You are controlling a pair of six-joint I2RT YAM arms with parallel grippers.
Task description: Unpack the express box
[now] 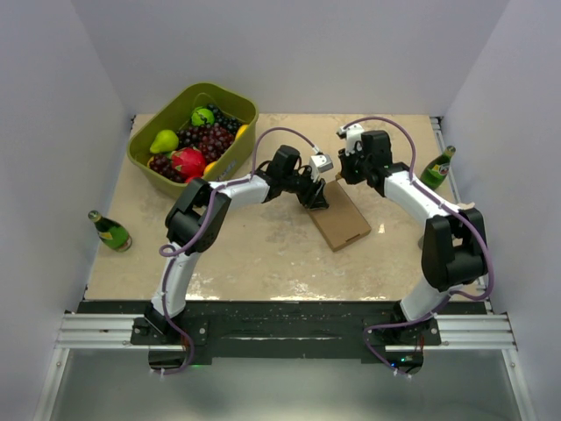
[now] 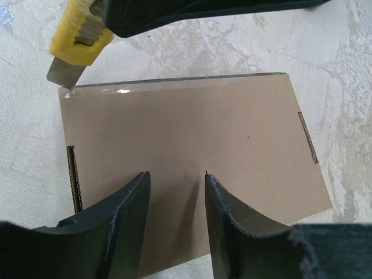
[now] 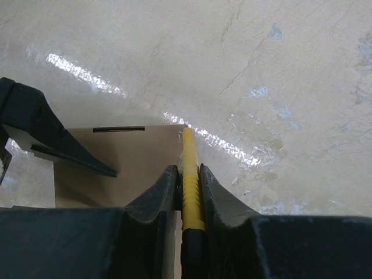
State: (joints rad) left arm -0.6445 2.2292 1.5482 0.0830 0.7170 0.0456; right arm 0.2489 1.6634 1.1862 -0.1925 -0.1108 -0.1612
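So here's where we're at: the express box (image 1: 340, 217) lies flat and closed on the beige marbled surface (image 1: 263, 254). It's a bit right of centre, turned at an angle, and sits between our two arms. From the left wrist camera we get its plain brown top, with a strip of clear tape along the far edge and a narrow slot on the right-hand side.

The left tool (image 1: 314, 195) sits over the far-left end of the box. Its fingers (image 2: 131, 221) are spread apart with nothing between them, just cardboard underneath. We honestly can't tell if they're pressing on the box or hovering just above it.

The right tool (image 1: 344, 174) comes in from the far right and is clamped on a yellow utility knife (image 3: 187, 148), fingers tight against both sides of the handle. The short metal blade (image 2: 61, 74) pokes out of the yellow nose, and its tip meets a corner of the box right at the taped edge.

Other stuff we can see:
- An olive-green fruit tub (image 1: 193, 136) sits in the far-left corner, loaded with dark grapes, a pear and something red.
- One green bottle (image 1: 110, 231) lies near the left edge.
- A second green bottle (image 1: 438, 167) lies by the right edge.

All three are well apart from the box.
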